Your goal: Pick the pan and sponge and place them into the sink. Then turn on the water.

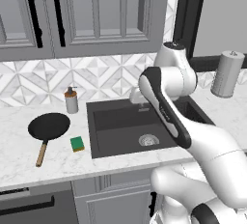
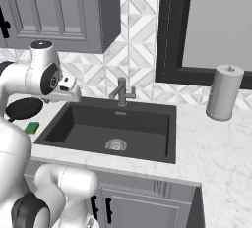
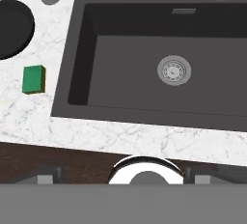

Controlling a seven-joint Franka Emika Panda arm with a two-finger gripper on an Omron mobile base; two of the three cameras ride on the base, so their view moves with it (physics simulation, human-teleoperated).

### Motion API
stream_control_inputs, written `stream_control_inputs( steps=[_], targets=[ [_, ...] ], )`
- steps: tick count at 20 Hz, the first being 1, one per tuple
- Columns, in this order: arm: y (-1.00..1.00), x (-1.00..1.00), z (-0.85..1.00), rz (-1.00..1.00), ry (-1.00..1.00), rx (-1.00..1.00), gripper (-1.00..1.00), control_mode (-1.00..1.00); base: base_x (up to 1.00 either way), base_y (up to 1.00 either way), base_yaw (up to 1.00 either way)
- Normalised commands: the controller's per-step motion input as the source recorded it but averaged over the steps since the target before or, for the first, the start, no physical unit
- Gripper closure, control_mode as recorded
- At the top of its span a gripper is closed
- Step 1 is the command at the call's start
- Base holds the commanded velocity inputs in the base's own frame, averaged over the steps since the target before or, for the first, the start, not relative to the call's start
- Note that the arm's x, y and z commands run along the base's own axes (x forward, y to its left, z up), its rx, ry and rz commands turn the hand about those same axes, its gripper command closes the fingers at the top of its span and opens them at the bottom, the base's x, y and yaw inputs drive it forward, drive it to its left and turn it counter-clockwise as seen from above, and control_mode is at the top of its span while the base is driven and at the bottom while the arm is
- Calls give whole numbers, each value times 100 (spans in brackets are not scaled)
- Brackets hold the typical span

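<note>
**Q:** Tool (image 2: 68,92) status?

**A:** Jaws wide apart and holding nothing. It hangs above the sink's (image 1: 116,121) left edge.

**Q:** Why is the basin bare?

**A:** No item has been placed yet. The pan (image 1: 49,125) and sponge (image 1: 77,144) lie on the counter (image 1: 29,165) left of the sink, apart from each other.

**Q:** Count?

**A:** One pan, one sponge, one faucet (image 2: 121,93), with no stream.

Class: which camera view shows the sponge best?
The hand view: the sponge lies unobstructed on the counter, green top and yellow edge visible. The left base view shows it smaller beside the pan; the right base view shows it small near the arm.
</note>
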Motion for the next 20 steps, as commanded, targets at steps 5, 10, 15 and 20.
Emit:
stream_control_inputs(
  steps=[5,10,15,20],
  targets=[
    [75,-4,-39,0,4,0,-100,-100,0,0,0],
    [73,-15,-17,0,0,1,-100,-100,0,0,0],
    [68,-17,-8,0,0,9,-100,-100,0,0,0],
    [67,-18,-23,0,0,17,-100,-100,0,0,0]
  ],
)
